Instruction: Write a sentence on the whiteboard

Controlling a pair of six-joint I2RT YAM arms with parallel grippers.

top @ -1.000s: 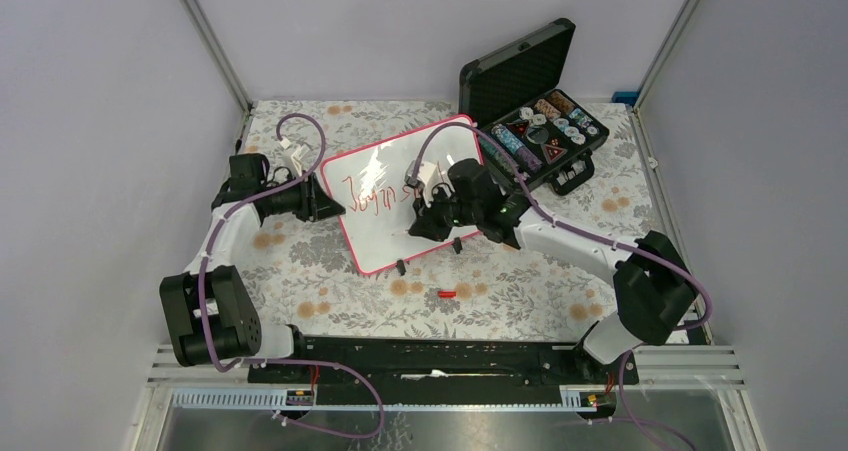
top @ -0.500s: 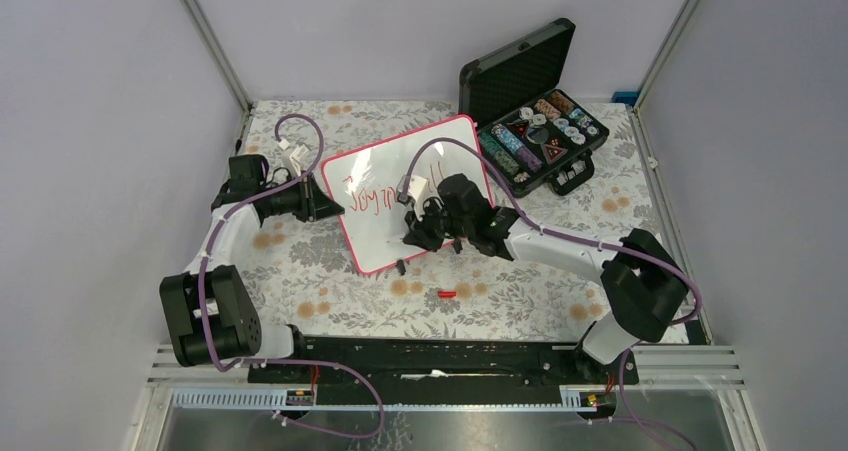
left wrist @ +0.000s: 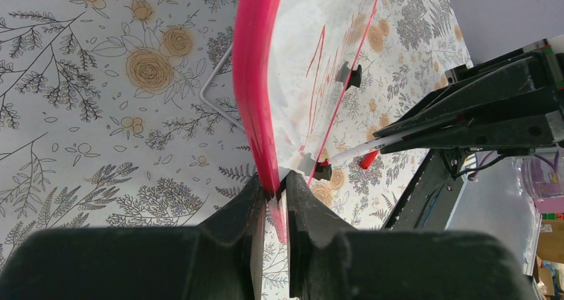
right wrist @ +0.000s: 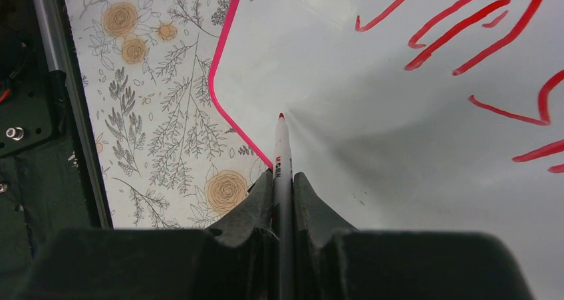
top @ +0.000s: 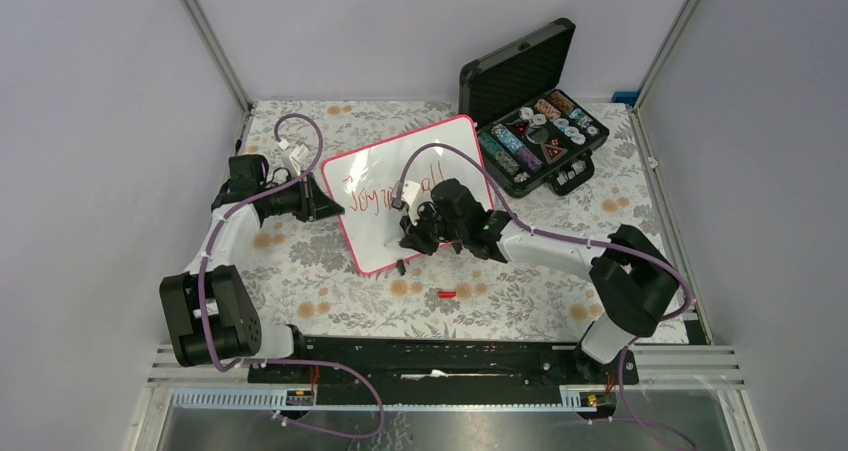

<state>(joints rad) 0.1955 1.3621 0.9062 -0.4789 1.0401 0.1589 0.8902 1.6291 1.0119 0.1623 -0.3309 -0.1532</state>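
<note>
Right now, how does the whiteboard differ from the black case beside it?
The whiteboard is white with a pink rim; the case is black. The whiteboard stands propped at a tilt; the case lies flat with its lid raised. The whiteboard bears red writing; the case holds small round pieces. Both are rectangular, on the flowered table.

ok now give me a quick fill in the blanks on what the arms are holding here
1. The left gripper is shut on the rim of the ____.
2. The right gripper holds a marker whose tip is ____.
3. The black case has its lid ____.
Missing words: whiteboard; red; open.
</note>
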